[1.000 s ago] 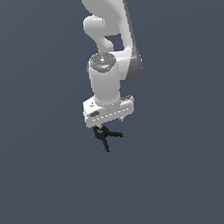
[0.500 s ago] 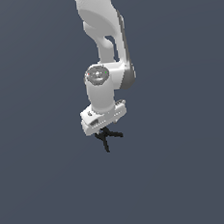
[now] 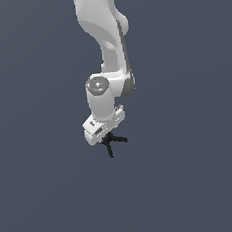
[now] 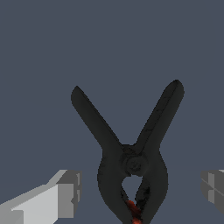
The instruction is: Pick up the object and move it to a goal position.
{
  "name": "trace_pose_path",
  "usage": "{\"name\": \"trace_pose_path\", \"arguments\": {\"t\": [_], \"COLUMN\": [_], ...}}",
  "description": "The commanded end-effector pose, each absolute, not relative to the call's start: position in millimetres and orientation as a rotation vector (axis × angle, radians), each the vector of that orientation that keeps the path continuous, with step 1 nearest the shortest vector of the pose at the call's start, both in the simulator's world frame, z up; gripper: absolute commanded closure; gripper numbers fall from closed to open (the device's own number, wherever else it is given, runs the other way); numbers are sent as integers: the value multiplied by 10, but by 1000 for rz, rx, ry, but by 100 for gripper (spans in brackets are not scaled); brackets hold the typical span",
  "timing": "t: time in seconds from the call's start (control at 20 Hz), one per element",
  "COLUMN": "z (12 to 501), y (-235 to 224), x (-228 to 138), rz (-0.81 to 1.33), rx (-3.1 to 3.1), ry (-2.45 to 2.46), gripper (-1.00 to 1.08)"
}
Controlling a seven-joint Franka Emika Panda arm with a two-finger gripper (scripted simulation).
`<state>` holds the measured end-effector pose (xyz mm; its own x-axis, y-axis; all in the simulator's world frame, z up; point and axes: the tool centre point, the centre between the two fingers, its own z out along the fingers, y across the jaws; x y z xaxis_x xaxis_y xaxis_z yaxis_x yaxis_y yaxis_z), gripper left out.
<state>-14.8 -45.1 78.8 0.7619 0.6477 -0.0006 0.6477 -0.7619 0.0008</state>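
The object is a small black spring clamp [image 3: 111, 143] with two splayed handles and a tiny red tip. It lies on the flat grey floor just under the white hand of my arm. In the wrist view the clamp [image 4: 131, 157] fills the middle, with its red tip [image 4: 132, 209] nearest the camera. My gripper [image 3: 108, 138] is open and straddles the clamp. Its grey fingertips [image 4: 68, 192] stand on either side of the clamp's jaw end in the wrist view, with gaps between them and the clamp. Nothing is held.
A plain dark grey floor [image 3: 194, 180] runs all around. The white arm [image 3: 105, 38] rises straight above the hand in the exterior view. No other objects or goal marker show.
The arm's upper links have swung toward the exterior view's left and the hand has tilted and sunk slightly. The clamp has stayed in the same spot.
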Motion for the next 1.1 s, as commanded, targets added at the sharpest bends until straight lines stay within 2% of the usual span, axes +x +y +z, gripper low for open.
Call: {"name": "trace_pose_path", "arguments": {"t": [0.0, 0.55, 1.05], "z": [744, 668, 259], "y": [-470, -492, -489], "x": [-159, -174, -185], "rz": [0, -1, 0], "rx": [2931, 2916, 2914], "ry": [1129, 1169, 1175], "gripper": [-92, -92, -92]}}
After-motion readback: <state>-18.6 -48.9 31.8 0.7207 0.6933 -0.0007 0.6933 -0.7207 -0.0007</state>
